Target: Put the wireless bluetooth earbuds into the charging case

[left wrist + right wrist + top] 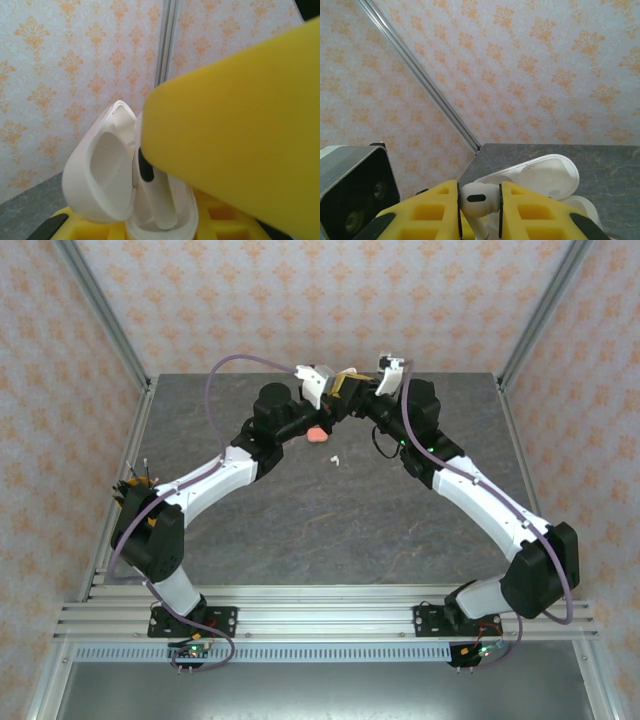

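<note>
The gray table lies in front of the two arms. A loose white earbud lies on it, nearer to the arm bases than the white case is. A small coral-red thing lies on the table too, between that loose earbud and the white case. It is too small to tell if it is a case or earbuds.

The two arms meet above the far middle of the table. The white case is there, up off the table. The left gripper is clenched on the bottom part of the white case, with one yellow finger on each side. The case is open. Its lid stands up on the left side in the left wrist view, and the inside of the lid is hollow and bare.

The right gripper is right at the white case, over its open top. It grasps another white earbud by the head, squeezed tight between its two yellow fingers. The stem of this earbud points down into the open bottom part of the white case. In the left wrist view the stem is already inside the case, just beside the lid, and a big yellow finger covers the earbud's head.

Behind the white case stands the wall with orange patterns.
</note>
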